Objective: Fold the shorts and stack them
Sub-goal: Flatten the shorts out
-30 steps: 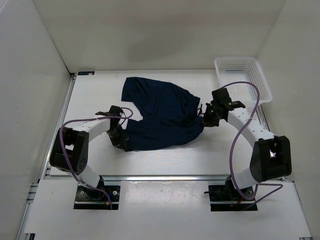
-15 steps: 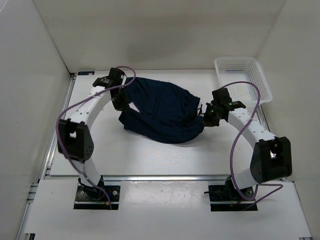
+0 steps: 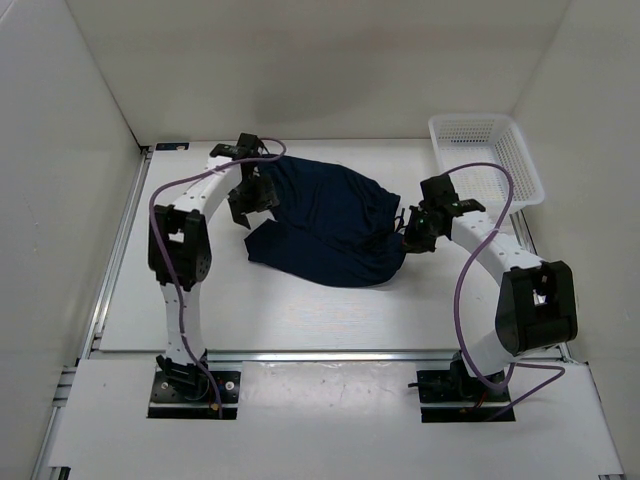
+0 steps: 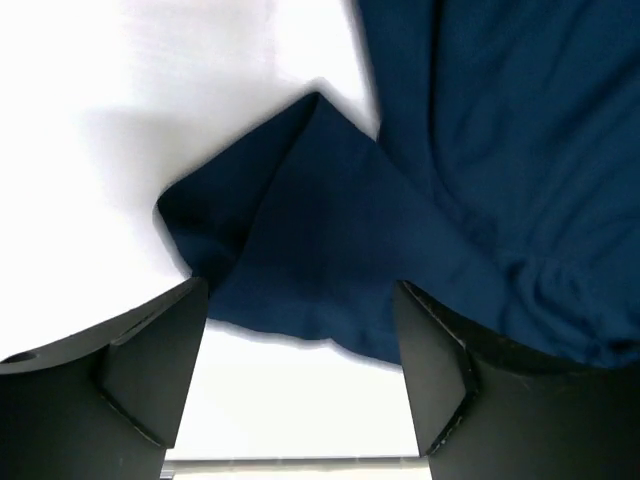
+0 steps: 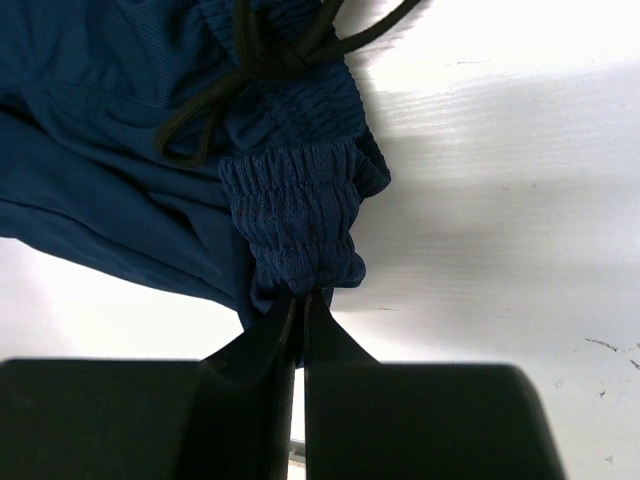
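- White worktop [image 3: 200,310] carries your shorts [image 3: 330,225], bunched mid-worktop toward the far edge.
- Your left jaws stand open above a leg corner [image 4: 300,200].
- Your right jaws are clamped on the waistband [image 5: 295,215], near the drawstring [image 5: 250,60].

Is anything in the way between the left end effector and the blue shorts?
No, nothing visible. The left end effector hangs open directly above a folded corner of the shorts, with no object between them.

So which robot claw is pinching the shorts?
The right gripper: it is shut on the shorts at the waistband, while the left gripper hangs open above them.
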